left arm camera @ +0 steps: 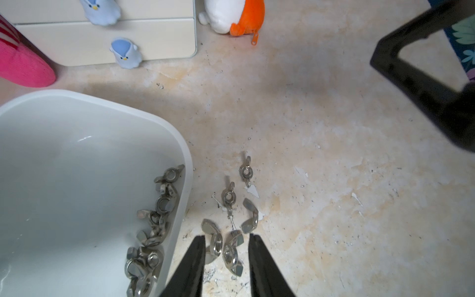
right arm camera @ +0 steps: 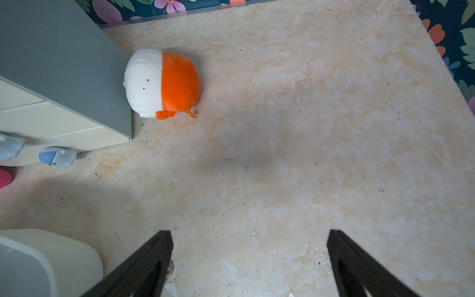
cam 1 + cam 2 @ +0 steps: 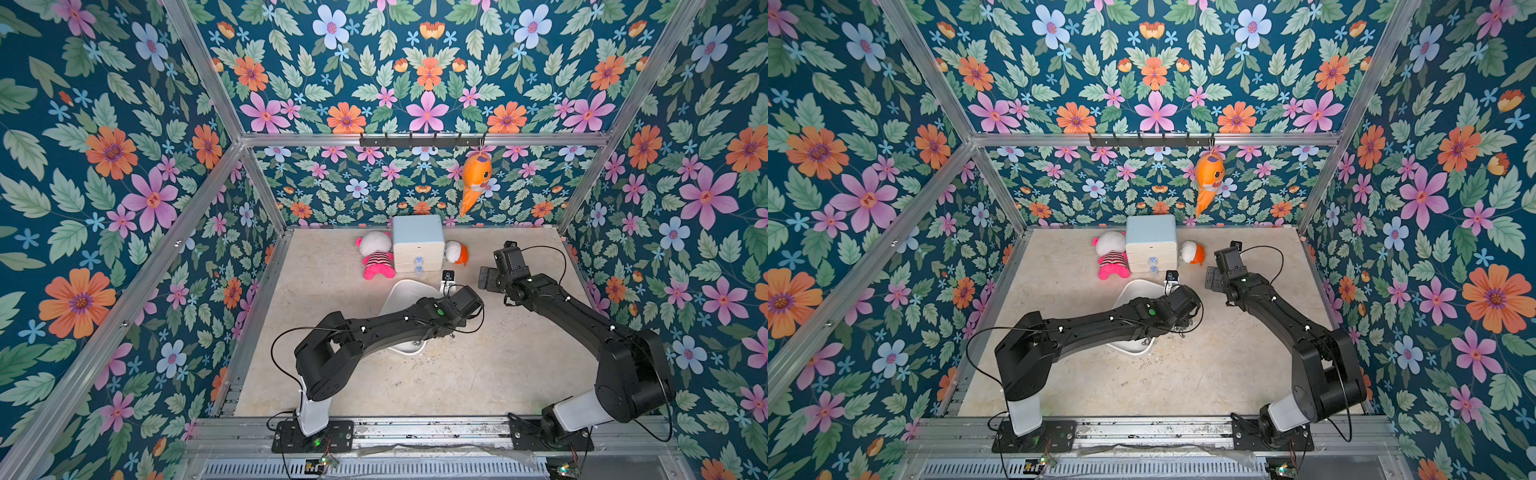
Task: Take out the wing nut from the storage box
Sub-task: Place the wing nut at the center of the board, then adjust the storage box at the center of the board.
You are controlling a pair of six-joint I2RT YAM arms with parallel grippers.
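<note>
Steel wing nuts (image 1: 232, 254), small, rigid and smooth-plated: judged light but slippery, best taken by pinching across the two flat wings rather than the rounded hub. Left gripper (image 1: 226, 237): fingers parted, two nuts lying on the table (image 1: 334, 180) between the tips, neither visibly clamped. Further nuts lie ahead of the tips. A heap (image 1: 156, 213) rests inside the storage box (image 1: 186, 164), against its wall, just beside one finger. Right gripper (image 2: 249, 236): fingers spread wide, nothing between them.
</note>
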